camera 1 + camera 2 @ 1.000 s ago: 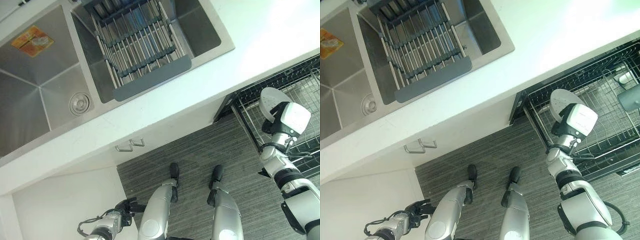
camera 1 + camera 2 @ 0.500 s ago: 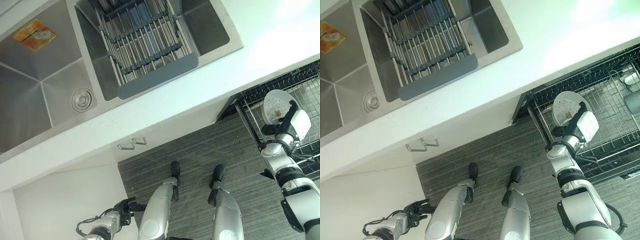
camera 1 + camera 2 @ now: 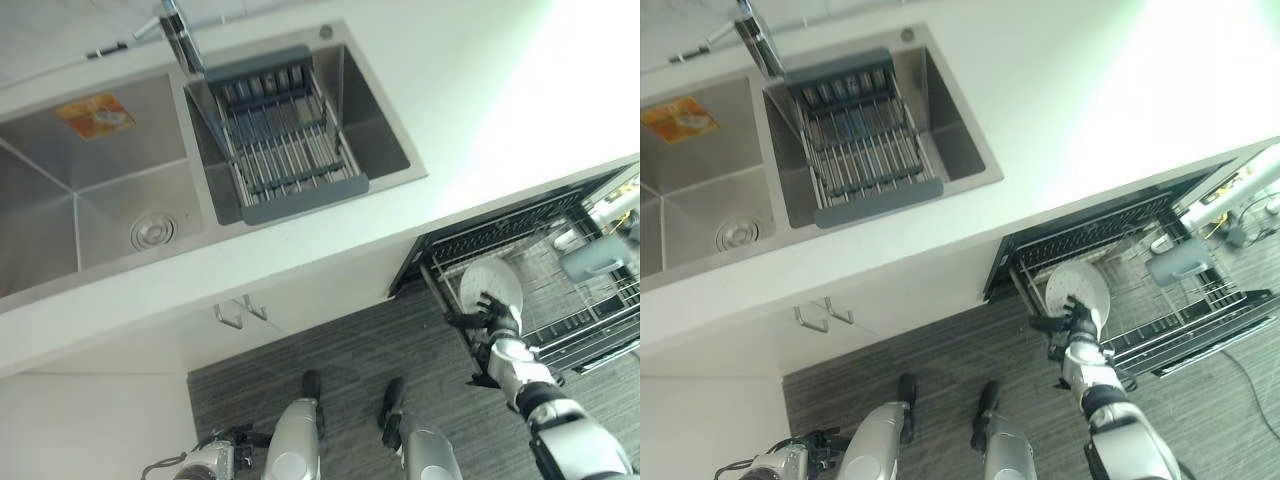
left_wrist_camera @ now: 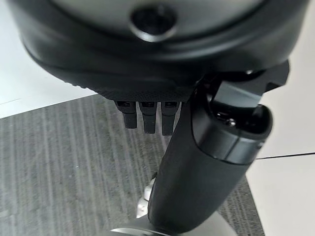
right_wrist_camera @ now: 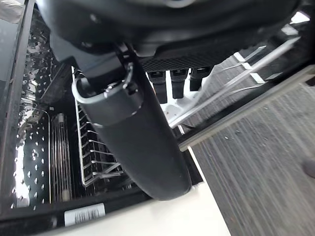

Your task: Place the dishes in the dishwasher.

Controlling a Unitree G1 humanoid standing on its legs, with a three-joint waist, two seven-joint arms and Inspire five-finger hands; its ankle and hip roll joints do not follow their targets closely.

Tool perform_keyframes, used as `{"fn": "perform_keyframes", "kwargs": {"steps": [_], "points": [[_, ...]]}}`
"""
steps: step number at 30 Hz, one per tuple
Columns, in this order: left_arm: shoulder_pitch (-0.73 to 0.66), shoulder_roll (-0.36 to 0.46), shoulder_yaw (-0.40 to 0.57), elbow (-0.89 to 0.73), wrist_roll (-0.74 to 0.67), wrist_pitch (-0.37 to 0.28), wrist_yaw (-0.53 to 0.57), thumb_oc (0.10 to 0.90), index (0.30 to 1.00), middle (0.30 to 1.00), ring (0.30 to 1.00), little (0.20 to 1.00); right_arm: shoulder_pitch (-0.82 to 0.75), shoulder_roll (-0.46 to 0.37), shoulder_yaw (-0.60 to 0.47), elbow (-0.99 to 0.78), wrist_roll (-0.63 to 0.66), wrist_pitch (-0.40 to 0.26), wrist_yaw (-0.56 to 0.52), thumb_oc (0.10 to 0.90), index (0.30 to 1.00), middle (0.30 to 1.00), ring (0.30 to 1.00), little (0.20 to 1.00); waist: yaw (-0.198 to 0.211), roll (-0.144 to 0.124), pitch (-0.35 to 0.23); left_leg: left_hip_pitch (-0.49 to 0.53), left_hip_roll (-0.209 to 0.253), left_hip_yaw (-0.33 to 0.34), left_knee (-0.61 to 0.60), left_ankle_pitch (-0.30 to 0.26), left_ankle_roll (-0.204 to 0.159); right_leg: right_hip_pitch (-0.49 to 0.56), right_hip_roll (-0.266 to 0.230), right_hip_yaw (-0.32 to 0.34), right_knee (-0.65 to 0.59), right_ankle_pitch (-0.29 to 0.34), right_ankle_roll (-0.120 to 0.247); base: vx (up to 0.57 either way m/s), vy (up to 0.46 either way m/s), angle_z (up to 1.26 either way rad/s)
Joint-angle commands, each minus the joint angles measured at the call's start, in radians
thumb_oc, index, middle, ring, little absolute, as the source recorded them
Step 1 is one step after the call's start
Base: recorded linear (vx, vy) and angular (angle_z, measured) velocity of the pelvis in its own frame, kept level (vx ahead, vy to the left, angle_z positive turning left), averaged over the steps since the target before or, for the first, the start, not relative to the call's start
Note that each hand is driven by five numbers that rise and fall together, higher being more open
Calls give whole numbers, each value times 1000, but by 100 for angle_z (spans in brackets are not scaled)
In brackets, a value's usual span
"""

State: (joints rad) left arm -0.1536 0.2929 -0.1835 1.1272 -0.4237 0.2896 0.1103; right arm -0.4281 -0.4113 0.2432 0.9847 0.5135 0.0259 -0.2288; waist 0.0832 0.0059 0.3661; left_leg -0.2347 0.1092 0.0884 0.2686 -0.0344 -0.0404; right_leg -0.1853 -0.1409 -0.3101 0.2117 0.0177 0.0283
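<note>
Plate [image 3: 1077, 289], let go by the right hand [image 3: 1076, 322], lay in the dishwasher rack [image 3: 1200, 300]. The left hand [image 4: 147, 115] hung open and empty

A white surface [image 3: 470, 110] crosses the frame's upper half; a steel sink [image 3: 60, 220] with a grey drying rack [image 3: 285, 135] sits upper left.

The right hand [image 3: 1076, 322] has let go of the white plate [image 3: 1076, 287] in the pulled-out dishwasher rack [image 3: 1180, 300]; fingers spread over its edge.
</note>
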Motion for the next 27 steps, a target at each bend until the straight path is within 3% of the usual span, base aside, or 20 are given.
{"fn": "perform_keyframes", "kwargs": {"steps": [1, 5, 11, 17, 18, 24, 27], "points": [[36, 15, -25, -4, 20, 48, 37, 800, 900, 900, 900, 900, -27, -57, 16, -78, -46, -29, 25, 800, 900, 900, 900, 900, 12, 21, 13, -2, 1, 9, 31, -128, -2, 44, -15, 47, 88, -179, 66, 59, -74, 0], [55, 22, -13, -22, 18, 64, 49, 800, 900, 900, 900, 900, 21, -94, -1, -176, -115, -37, -93, 800, 900, 900, 900, 900, 1, 8, 4, 15, 4, 6, 31, -133, 0, 64, -8, 53, 88, -185, 68, 28, -51, 5], [99, 5, 14, -6, 31, 34, 49, 800, 900, 900, 900, 900, 91, -131, -73, -322, -211, -45, -293, 800, 900, 900, 900, 900, -28, -1, -24, 29, 4, 8, 31, -140, 1, 76, -2, 79, 88, -198, 67, 10, 12, -2], [131, -18, 32, -5, 50, 23, 58, 800, 900, 900, 900, 900, 138, -119, -106, -421, -258, -93, -358, 800, 900, 900, 900, 900, -42, 0, -38, 48, 6, 16, 31, -144, 2, 91, -4, 91, 88, -204, 67, 21, 23, -12], [139, -21, 39, -6, 49, 22, 58, 800, 900, 900, 900, 900, 145, -121, -120, -453, -263, -133, -382, 800, 900, 900, 900, 900, -46, 1, -42, 51, 9, 20, 31, -146, 2, 92, -5, 96, 88, -207, 68, -7, 15, -6], [180, -42, 78, -17, 55, 11, 57, 800, 900, 900, 900, 900, 206, -118, -202, -653, -271, -234, -422, 800, 900, 900, 900, 900, -72, -2, -61, 62, 12, 34, 31, -154, 0, 95, -5, 114, 88, -216, 70, 2, 39, -8], [197, -55, 92, -18, 52, 0, 62, 800, 900, 900, 900, 900, 241, -109, -242, -752, -245, -325, -473, 800, 900, 900, 900, 900, -87, -4, -68, 71, 14, 41, 31, -158, 0, 98, -6, 123, 88, -219, 70, 25, 45, -7]]}}
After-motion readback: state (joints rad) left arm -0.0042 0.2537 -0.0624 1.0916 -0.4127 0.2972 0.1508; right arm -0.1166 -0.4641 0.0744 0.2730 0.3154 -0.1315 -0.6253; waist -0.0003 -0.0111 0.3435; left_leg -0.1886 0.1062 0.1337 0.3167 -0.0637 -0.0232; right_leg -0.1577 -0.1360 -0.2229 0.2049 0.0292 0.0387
